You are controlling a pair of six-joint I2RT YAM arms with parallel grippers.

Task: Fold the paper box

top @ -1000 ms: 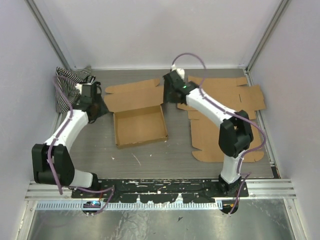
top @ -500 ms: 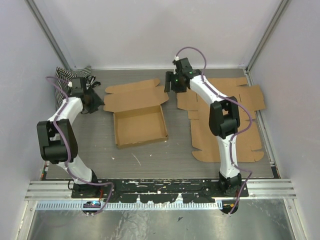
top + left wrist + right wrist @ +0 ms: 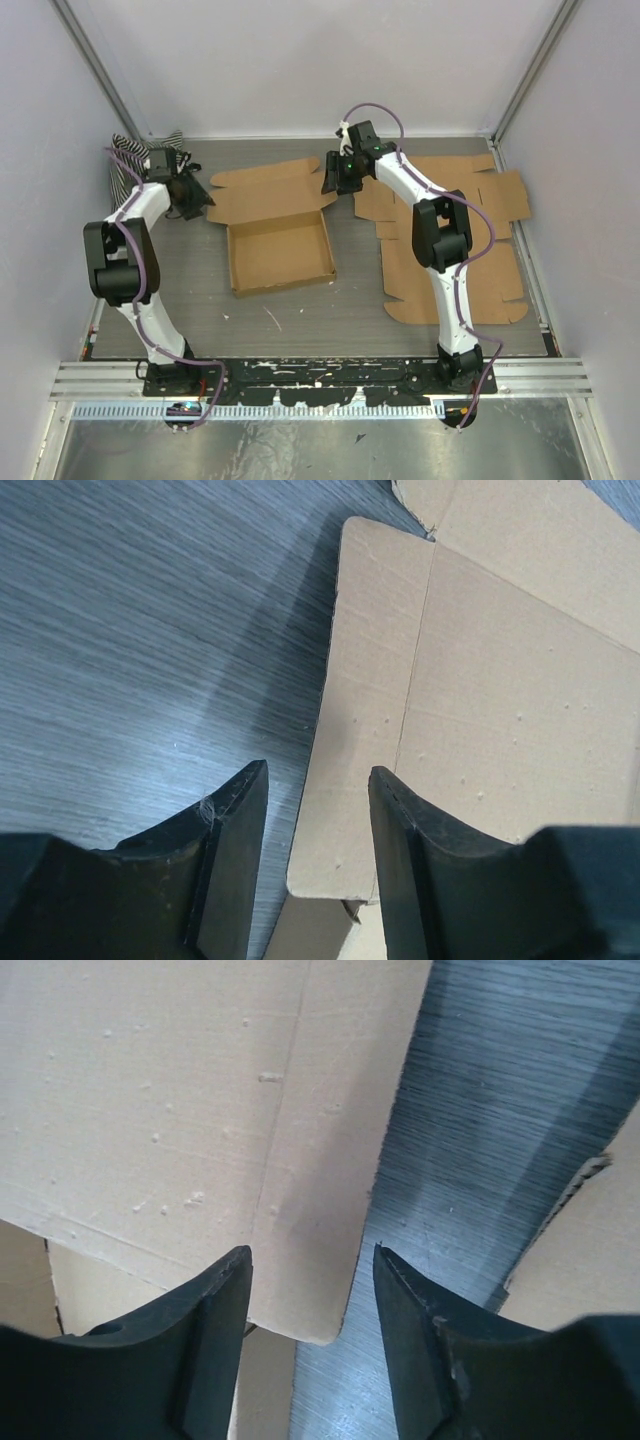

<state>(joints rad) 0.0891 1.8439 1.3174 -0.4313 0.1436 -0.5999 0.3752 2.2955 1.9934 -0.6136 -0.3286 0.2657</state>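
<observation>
Tabletop (image 3: 300, 310): grey, wood-grained, dull.
Centre, toward far edge: paper box (image 3: 280, 252), tray walls raised, lid flap lying flat behind.
Along right edge: flat cardboard blanks (image 3: 503, 196), unfolded, overlapping.
Far left corner: striped cloth (image 3: 124, 166), crumpled.

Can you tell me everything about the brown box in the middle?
The brown box looks like plain cardboard, half folded. Its shallow tray has its walls standing up and nothing inside. A wide lid flap lies open behind it, over the grey table. The left gripper and right gripper sit at the flap's two ends, jaws open; whether they touch it can't be told.
</observation>
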